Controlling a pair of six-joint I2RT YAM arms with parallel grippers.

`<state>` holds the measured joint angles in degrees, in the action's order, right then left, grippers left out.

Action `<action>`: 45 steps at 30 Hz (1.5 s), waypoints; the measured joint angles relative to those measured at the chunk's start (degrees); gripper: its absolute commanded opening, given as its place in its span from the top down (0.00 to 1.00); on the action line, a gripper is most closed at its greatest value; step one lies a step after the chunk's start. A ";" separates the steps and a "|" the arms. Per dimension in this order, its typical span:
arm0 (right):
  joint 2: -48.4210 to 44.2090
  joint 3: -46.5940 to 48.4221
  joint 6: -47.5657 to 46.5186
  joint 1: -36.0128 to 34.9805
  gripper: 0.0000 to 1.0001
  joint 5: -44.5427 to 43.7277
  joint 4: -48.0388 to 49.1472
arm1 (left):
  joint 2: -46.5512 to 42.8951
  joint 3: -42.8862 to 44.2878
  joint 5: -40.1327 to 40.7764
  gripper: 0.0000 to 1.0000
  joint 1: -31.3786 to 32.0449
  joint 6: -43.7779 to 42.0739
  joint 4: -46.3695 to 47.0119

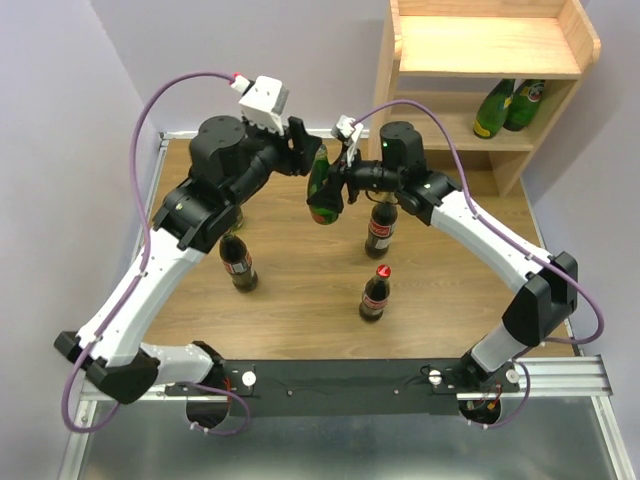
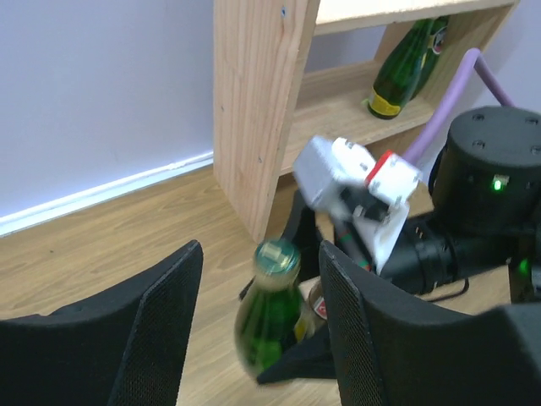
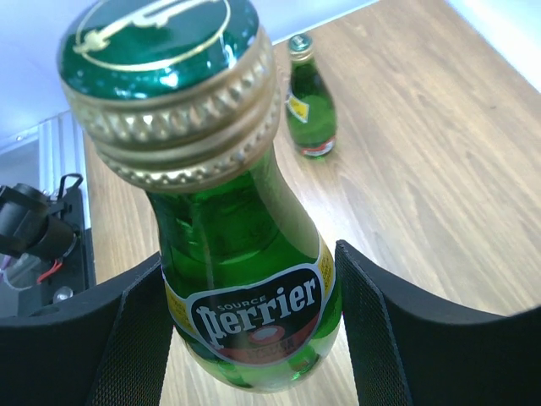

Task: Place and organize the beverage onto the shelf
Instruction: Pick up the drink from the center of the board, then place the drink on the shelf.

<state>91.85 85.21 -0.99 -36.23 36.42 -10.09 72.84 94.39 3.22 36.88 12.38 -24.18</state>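
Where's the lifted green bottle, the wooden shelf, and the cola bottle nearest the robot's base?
Lifted green bottle (image 3: pixel 254 309): right wrist view, its label.
Wooden shelf (image 1: pixel 480 45): top view, its top board.
Nearest cola bottle (image 1: pixel 373 297): top view, its body.

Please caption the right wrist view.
The right end effector grips a green Perrier bottle; another green bottle stands on the table.

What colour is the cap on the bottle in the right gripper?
Cap: green top, gold emblem, gold ribbed skirt; clearest in right wrist view.
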 measured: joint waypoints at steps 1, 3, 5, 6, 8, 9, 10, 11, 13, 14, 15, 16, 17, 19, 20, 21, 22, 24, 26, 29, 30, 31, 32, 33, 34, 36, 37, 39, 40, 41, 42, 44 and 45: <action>-0.31 0.00 0.02 0.35 0.99 0.13 -0.07 | -1.66 -1.44 0.31 0.25 0.00 -0.37 1.03; -1.27 0.00 0.04 1.51 0.99 0.31 -0.33 | -4.76 -3.76 0.98 0.21 0.00 -1.14 2.99; -2.34 0.00 0.07 2.64 0.99 0.50 -0.35 | -7.67 -5.57 1.64 0.22 0.00 -1.79 4.52; -2.95 0.00 0.35 3.37 0.99 0.55 -0.37 | -8.90 -6.12 2.12 0.21 0.00 -2.12 5.27; -3.87 0.00 0.90 4.57 0.99 0.61 -0.35 | -10.80 -6.69 2.95 0.21 0.00 -2.80 6.75; -4.20 0.00 1.11 5.01 0.99 0.72 -0.35 | -11.56 -6.91 3.52 0.21 0.00 -3.13 7.58; -4.61 0.00 1.33 5.73 0.99 0.92 -0.35 | -12.04 -7.10 3.74 0.21 0.00 -3.30 8.09; -4.94 0.00 1.64 6.56 0.99 1.05 -0.35 | -12.57 -7.72 4.17 0.21 0.00 -3.74 8.85; -5.42 0.00 2.03 7.74 0.99 1.55 -0.39 | -13.68 -9.77 5.14 0.21 0.00 -4.48 10.08; -5.77 0.00 2.23 8.79 0.99 1.88 -0.46 | -14.08 -11.02 5.57 0.21 0.00 -5.07 10.47; -6.19 0.00 2.51 10.01 0.99 2.08 -0.55 | -14.49 -12.61 6.05 0.21 0.00 -5.55 11.13; -6.45 0.00 2.54 10.88 0.99 2.10 -0.61 | -14.84 -14.49 6.62 0.21 0.00 -6.14 11.54; -6.97 0.00 2.58 12.46 0.99 2.10 -0.70 | -15.02 -16.02 7.02 0.21 0.00 -6.60 11.61; -7.76 0.00 2.69 14.91 0.99 2.08 -0.79 | -15.26 -18.91 7.74 0.21 0.00 -7.48 12.24; -8.26 0.00 2.71 15.98 0.99 2.05 -0.81 | -15.32 -20.00 8.13 0.21 0.00 -7.93 12.31; -8.81 0.00 2.73 17.49 0.99 2.05 -0.81 | -15.47 -21.55 8.66 0.21 0.00 -8.48 12.79; -9.29 0.00 2.73 18.53 0.99 2.05 -0.81 | -15.76 -23.19 9.18 0.21 0.00 -9.05 12.94; -10.47 0.00 2.78 21.11 0.99 2.01 -0.83 | -16.31 -25.27 9.97 0.21 0.00 -9.79 13.62; -11.56 0.00 2.82 23.43 0.99 1.97 -0.81 | -17.35 -27.43 10.80 0.21 0.00 -10.49 14.73; -12.41 0.00 2.91 25.92 0.99 1.86 -0.83 | -19.15 -29.90 11.74 0.21 0.00 -11.32 16.31; -12.57 0.00 2.89 26.62 0.99 1.81 -0.81 | -19.74 -30.62 11.98 0.21 0.00 -11.69 16.90; -12.70 0.00 2.89 27.21 0.99 1.75 -0.83 | -20.31 -31.28 12.24 0.21 0.00 -12.04 17.51; -12.79 0.00 2.86 27.65 0.99 1.57 -0.83 | -20.68 -31.74 12.50 0.21 0.00 -12.24 17.92; -12.81 -0.09 2.82 28.09 0.99 1.51 -0.81 | -21.07 -32.33 12.72 0.21 0.00 -12.57 18.62; -12.98 -0.37 2.64 28.70 0.99 1.14 -0.79 | -21.24 -32.68 12.83 0.21 0.00 -12.70 18.99; -13.57 -1.49 2.40 29.57 0.99 0.13 -0.90 | -21.68 -33.99 13.09 0.21 0.00 -13.07 20.04; -13.81 -1.95 2.12 29.97 0.99 -0.22 -0.98 | -21.86 -34.60 13.20 0.21 0.00 -13.18 20.31; -14.51 -3.43 0.87 30.80 0.99 -2.25 -1.11 | -22.10 -36.09 13.49 0.21 0.00 -13.31 21.00; -14.82 -4.09 0.42 31.12 0.99 -3.10 -1.14 | -22.16 -36.98 13.66 0.21 0.00 -13.38 21.35; -15.19 -4.98 -0.39 31.63 0.99 -4.85 -1.42 | -22.23 -37.66 13.79 0.21 0.00 -13.44 21.57; -15.30 -5.40 -0.81 31.91 0.99 -5.86 -1.68 | -22.27 -38.60 13.97 0.21 0.00 -13.49 21.84; -15.32 -6.10 -1.95 32.46 0.99 -8.48 -2.16 | -22.27 -39.71 14.16 0.21 0.00 -13.49 22.16; -15.32 -6.32 -2.60 32.65 0.99 -9.88 -2.43 | -22.27 -40.19 14.19 0.21 0.00 -13.51 22.36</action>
<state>76.53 78.89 -3.60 -3.57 26.55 -12.51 50.57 54.19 17.41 36.88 -1.13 -1.83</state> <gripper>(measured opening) 0.739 0.791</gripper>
